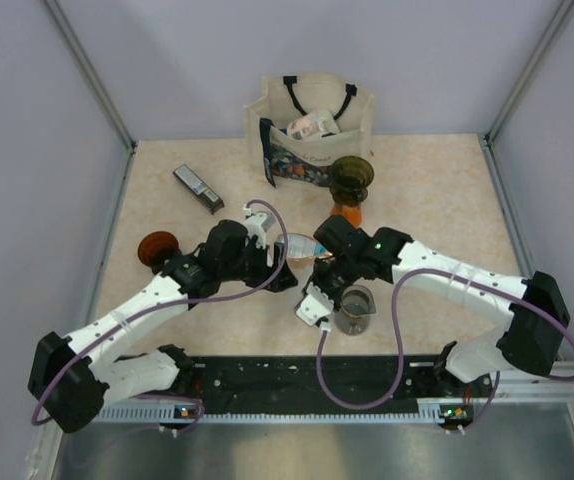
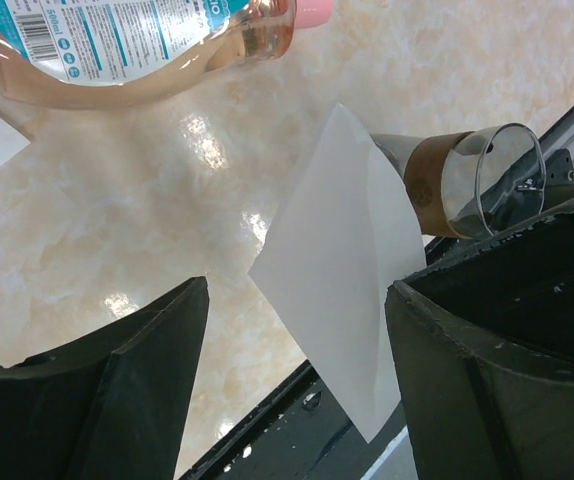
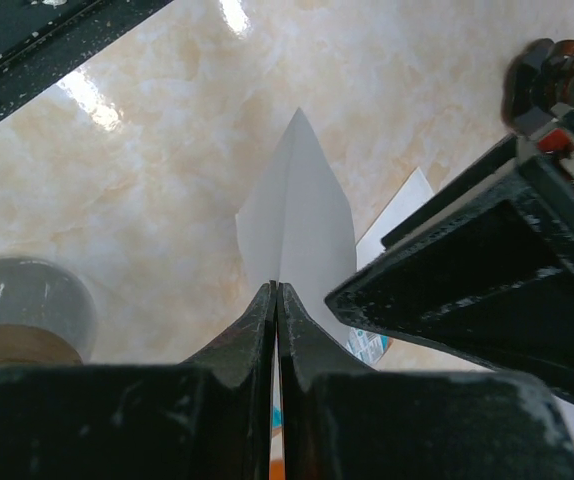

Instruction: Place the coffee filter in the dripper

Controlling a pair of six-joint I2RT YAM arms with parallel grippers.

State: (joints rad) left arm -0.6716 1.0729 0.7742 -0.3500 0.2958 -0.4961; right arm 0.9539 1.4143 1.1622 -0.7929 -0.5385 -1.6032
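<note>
A table [image 1: 437,200] with a glossy beige, marble-patterned top fills the scene. Pale grey walls [image 1: 267,40] enclose it on three sides, and a black rail runs along the near edge where both arms are bolted. A cream tote bag [image 1: 359,125] stands at the far edge. Just in front of it sits the dripper [image 1: 351,178], a dark amber funnel on an orange base. A clear bottle [image 2: 137,45] with a printed label and pink cap lies on its side near the middle. A glass carafe [image 1: 355,308] with a brown band stands close to the rail.

The coffee filter [image 2: 332,300] is a plain white paper sheet, folded flat into a pointed, kite-like shape with one crease showing. It is held in the air above the table, just beside the carafe and well apart from the dripper.

The right gripper [image 3: 275,290] has its fingers pressed together on the filter's lower edge, so the paper stands up edge-on from its tips. The left gripper [image 2: 297,290] is spread wide, one finger on each side of the sheet. Whether either finger touches the paper cannot be told.
</note>
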